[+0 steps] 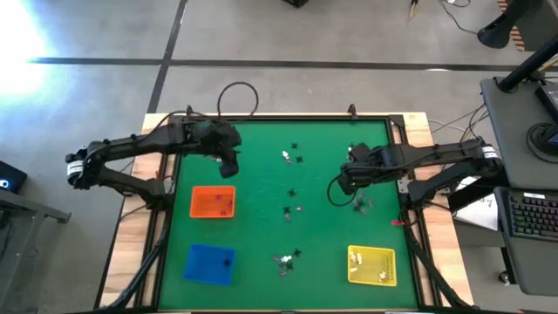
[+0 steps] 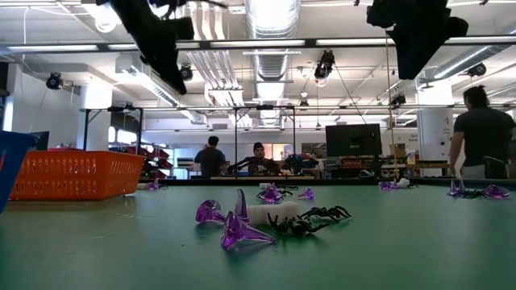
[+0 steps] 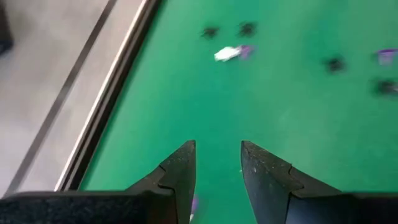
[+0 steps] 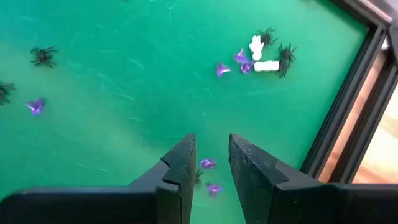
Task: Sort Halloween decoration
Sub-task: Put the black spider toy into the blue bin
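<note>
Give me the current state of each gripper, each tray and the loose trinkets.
Left gripper: fingers apart, nothing between them, raised above the green mat.
Right gripper: fingers apart, empty, over purple trinkets.
Orange rectangular tray: holds a few small pieces.
Blue rectangular tray: holds one dark piece.
Yellow rectangular tray: holds pale pieces.
Black spider trinkets: scattered loose on the mat, unsorted.

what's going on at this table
Two robot arms are sorting tiny Halloween trinkets, purple, black and white, scattered over a green mat. The left gripper hangs with its jaws apart and empty above the mat beyond the orange tray. The right gripper is over the mat's right side with open jaws, a small purple trinket below between them. A blue tray and a yellow tray sit along the near edge, and many pieces remain unsorted.
</note>
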